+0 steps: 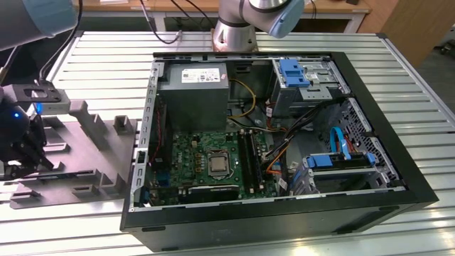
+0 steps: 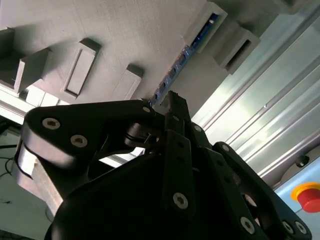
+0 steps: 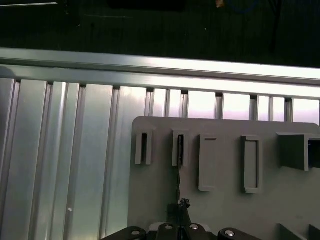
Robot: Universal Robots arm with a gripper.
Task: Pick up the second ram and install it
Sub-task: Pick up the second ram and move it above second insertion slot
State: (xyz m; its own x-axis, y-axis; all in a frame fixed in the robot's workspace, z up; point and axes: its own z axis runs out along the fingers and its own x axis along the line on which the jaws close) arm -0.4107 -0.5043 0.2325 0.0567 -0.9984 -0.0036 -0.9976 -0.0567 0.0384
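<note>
Over the grey tray [image 2: 125,30], fingers [image 2: 176,114] clamp the second ram [image 2: 187,52]; its end hidden.

Layout: open computer case [image 1: 284,216] mid-table, tray [image 1: 92,133] just beside it on the exterior view's left.

Both sit on the slatted table [image 1: 106,69], with the arm base [image 1: 235,34] behind the case. Inside the case, the power supply [image 1: 192,101] is at the far left corner, the motherboard [image 1: 213,160] in front of it, and the drive cage [image 1: 306,80] at the far right. The ram stick [image 2: 192,45] stands on edge in a tray slot. The gripper [image 2: 167,100] is over the tray, at the stick's end.
</note>
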